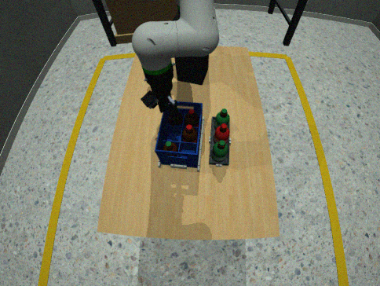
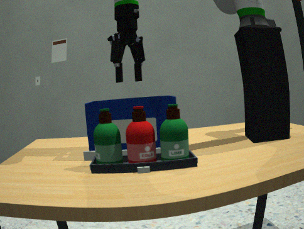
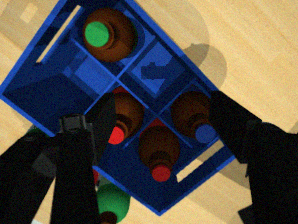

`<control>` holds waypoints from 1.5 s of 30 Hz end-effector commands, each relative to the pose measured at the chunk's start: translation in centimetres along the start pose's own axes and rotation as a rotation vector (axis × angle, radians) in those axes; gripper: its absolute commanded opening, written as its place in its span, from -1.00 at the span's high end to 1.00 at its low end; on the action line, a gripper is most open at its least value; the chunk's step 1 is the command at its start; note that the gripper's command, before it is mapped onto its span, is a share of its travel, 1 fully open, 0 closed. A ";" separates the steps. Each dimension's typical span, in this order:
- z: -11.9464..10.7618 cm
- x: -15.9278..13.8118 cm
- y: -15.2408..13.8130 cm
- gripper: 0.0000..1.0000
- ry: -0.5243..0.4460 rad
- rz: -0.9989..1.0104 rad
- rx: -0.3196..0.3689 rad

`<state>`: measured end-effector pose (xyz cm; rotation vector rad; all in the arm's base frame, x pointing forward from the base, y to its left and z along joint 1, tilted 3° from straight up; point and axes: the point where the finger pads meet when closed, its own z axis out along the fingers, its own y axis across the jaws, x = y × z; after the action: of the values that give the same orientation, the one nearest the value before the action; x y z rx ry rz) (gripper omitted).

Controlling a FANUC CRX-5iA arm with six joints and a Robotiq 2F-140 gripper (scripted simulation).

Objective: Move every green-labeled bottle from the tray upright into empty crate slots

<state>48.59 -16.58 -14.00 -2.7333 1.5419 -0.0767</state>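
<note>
I operate above a level surface [image 1: 235, 204] [image 2: 220, 179] [image 3: 260, 40]. The crate [image 1: 178, 160] [image 2: 132, 105] [image 3: 35, 95] sits beside the tray [image 1: 224, 161] [image 2: 173, 165], which carries both targets: the rear green bottle [image 1: 223, 118] [image 2: 174, 135] [image 3: 112, 200] and the front green bottle [image 1: 221, 151] [image 2: 107, 138] [image 3: 36, 131]. The tool [image 1: 173, 115] [image 2: 129, 81] [image 3: 162, 106] is about half open, holding nothing. Descending here could topple crated bottles; lateral misalignment at the tray could tip the red bottle [image 1: 222, 133] [image 2: 141, 138].
</note>
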 end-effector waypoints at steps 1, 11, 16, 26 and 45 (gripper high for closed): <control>-0.1 0.1 -0.1 0.80 0.001 0.000 0.001; -0.1 0.1 -0.1 0.80 0.001 0.000 0.001; -0.1 0.1 -0.1 0.80 0.001 0.000 0.001; -0.1 0.1 -0.1 0.80 0.001 0.000 0.001; 0.1 -14.9 -7.3 0.80 0.000 -0.009 0.001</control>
<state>47.71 -3.29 -14.49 -2.7366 1.5282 -0.0668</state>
